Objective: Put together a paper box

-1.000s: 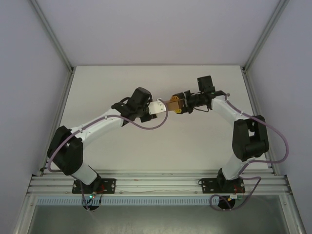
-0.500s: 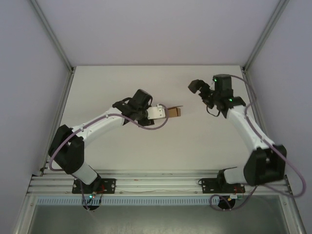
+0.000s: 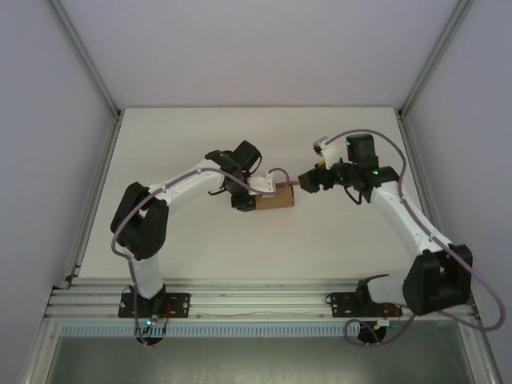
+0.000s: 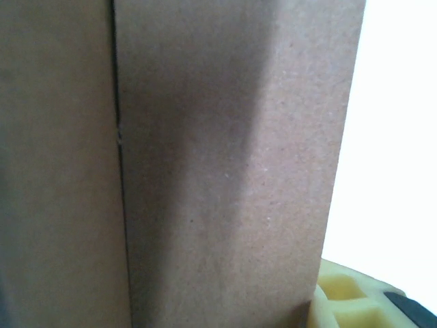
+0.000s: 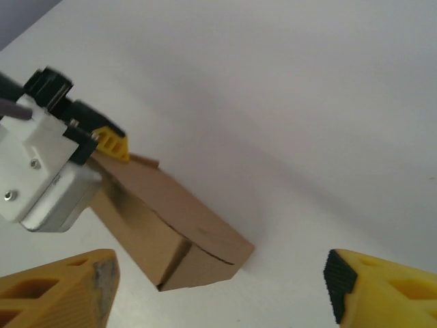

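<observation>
Table [image 3: 200, 240], bare white, enclosed by grey walls [image 3: 48, 120]. Paper box [image 5: 179, 231], a folded brown oblong, appears to rest near the table's middle. It is clamped at one end by my left gripper [image 3: 262, 192], which has swung round with it. My right gripper [image 3: 306, 181] had let go and drawn away; it is back just beside the box's free end, fingers spread wide and empty, so regrasping seems next. One small flap [image 5: 143, 162] by the left fingers looks untucked. Nothing blocks my approach.
</observation>
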Robot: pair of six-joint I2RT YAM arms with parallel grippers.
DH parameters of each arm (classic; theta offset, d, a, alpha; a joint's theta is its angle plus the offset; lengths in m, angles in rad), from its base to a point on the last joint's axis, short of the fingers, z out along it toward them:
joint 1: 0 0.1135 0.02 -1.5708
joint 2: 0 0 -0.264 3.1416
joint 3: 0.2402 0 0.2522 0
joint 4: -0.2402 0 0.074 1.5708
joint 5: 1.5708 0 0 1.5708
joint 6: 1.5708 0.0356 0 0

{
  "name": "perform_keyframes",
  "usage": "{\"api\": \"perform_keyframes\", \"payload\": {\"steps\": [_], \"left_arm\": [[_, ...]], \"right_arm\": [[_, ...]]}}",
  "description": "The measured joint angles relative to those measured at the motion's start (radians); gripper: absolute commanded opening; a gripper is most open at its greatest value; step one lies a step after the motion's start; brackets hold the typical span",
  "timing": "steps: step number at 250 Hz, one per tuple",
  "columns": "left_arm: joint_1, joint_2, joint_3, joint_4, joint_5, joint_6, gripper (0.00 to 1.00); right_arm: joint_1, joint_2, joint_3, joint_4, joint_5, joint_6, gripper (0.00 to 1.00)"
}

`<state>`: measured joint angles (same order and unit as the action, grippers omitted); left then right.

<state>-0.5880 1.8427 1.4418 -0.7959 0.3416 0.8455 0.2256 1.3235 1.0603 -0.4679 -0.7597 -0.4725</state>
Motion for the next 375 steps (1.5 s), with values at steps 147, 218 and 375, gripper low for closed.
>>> {"api": "perform_keyframes", "payload": {"steps": [147,218,375], "left_arm": [[0.006,0.1,0.149,-0.132,0.017,0.016,0.41],[0.007,0.164,0.246,-0.203,0.011,-0.029,0.39],[0.005,0.202,0.297,-0.2,-0.011,-0.037,0.38]], "right_arm": [[0.073,0.292,0.199,-0.19,0.053,-0.164,0.18],[0.114,0.293,0.2,-0.16,0.137,0.015,0.01],[0.102,0.502,0.564,-0.517,0.16,0.518,0.0]]}}
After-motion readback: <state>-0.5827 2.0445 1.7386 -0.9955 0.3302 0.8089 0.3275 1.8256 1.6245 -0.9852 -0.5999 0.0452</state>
